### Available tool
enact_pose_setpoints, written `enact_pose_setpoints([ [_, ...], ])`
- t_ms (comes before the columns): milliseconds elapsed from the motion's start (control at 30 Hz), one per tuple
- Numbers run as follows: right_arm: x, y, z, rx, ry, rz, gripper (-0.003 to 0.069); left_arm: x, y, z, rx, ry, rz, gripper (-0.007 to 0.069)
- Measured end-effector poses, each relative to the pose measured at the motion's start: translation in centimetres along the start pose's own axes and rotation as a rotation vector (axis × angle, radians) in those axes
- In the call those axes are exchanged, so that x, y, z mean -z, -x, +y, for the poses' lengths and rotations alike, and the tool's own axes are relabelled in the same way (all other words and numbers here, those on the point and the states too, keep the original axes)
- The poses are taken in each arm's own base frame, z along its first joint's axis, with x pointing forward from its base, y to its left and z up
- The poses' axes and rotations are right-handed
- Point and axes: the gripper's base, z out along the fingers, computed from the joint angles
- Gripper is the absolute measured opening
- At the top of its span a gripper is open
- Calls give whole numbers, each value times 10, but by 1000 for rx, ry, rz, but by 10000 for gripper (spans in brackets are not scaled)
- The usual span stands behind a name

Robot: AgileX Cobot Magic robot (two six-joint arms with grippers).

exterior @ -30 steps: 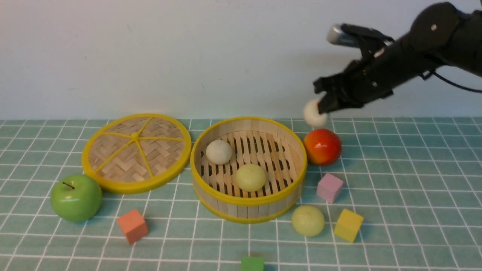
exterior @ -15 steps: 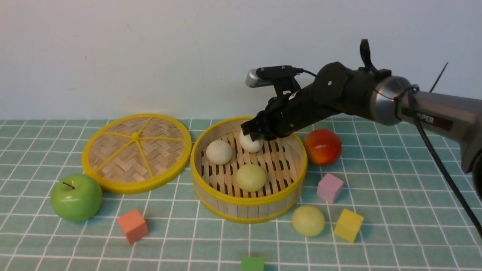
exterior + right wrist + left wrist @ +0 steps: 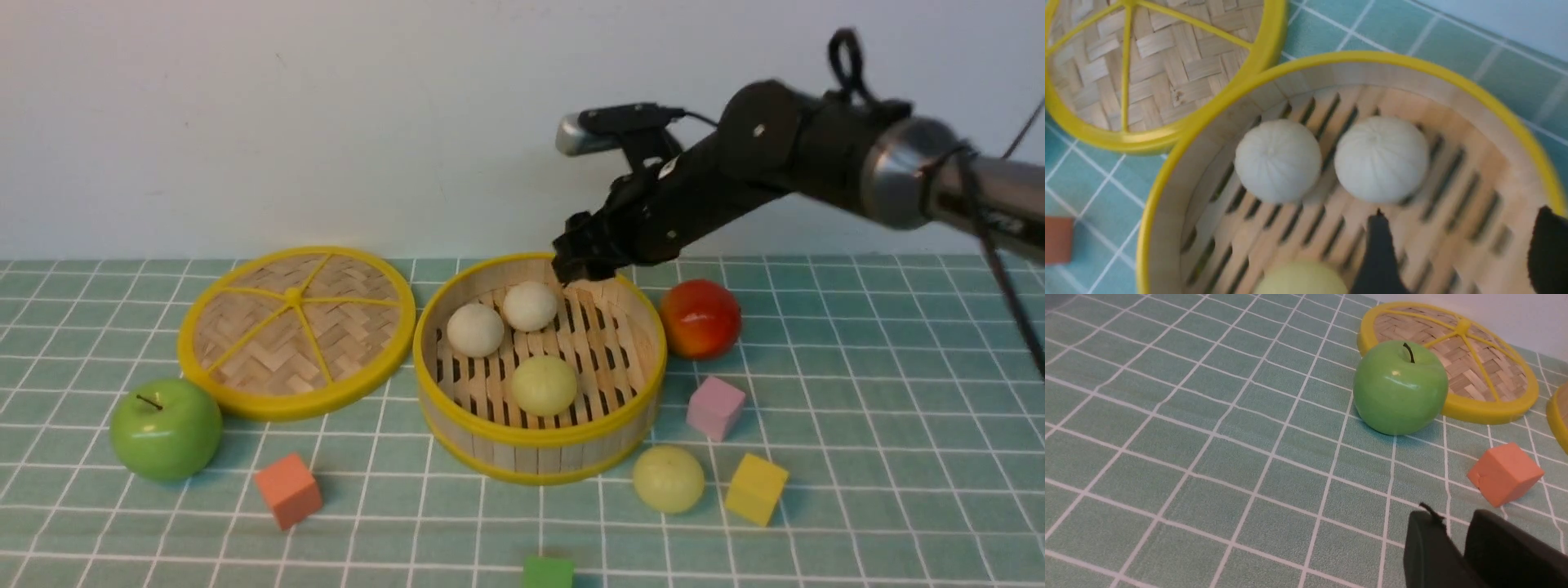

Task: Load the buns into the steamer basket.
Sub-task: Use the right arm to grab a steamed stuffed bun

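Note:
The steamer basket (image 3: 539,445) stands mid-table and holds three buns: two off-white ones (image 3: 474,330) (image 3: 530,306) side by side and a yellow-green one (image 3: 544,385). A second yellow-green bun (image 3: 668,478) lies on the cloth outside, by the basket's front right. My right gripper (image 3: 578,268) is open and empty above the basket's far rim, just beyond the right white bun (image 3: 1381,159). The basket rim (image 3: 1180,134) and the other white bun (image 3: 1278,160) show in the right wrist view. My left gripper (image 3: 1455,522) is part open and empty, low over the cloth near the orange cube.
The flat woven lid (image 3: 295,330) lies left of the basket, with a green apple (image 3: 165,428) in front of it. A red-orange fruit (image 3: 699,318) sits right of the basket. Orange (image 3: 286,490), pink (image 3: 714,407), yellow (image 3: 755,488) and green (image 3: 547,572) cubes are scattered in front.
My right gripper carried a white bun from above the red fruit into the basket, opened and let it go beside the other white bun, then rose a little.

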Motion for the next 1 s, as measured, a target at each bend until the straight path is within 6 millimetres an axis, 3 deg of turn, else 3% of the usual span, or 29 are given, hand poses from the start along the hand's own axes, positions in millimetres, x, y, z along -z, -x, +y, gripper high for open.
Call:
enact_pose_setpoints([
  [67,34,2,1,-25,-25,56,493,0,0,0,0,0,0,144],
  [133,54,-2,2,-39,-51,128,493,0,0,0,0,0,0,144],
  [233,70,-21,9,-75,-80,261,465,0,0,0,0,0,0,144],
  [300,65,-41,15,-91,-83,331,433,0,0,0,0,0,0,144],
  [433,36,-86,35,-102,-75,428,345,0,0,0,0,0,0,146],
  [533,21,-107,42,-101,-77,427,304,0,0,0,0,0,0,148],
  [767,14,-105,37,-85,-145,332,286,0,0,0,0,0,0,155],
  [1000,6,-110,27,-104,-226,357,286,0,0,0,0,0,0,165],
])
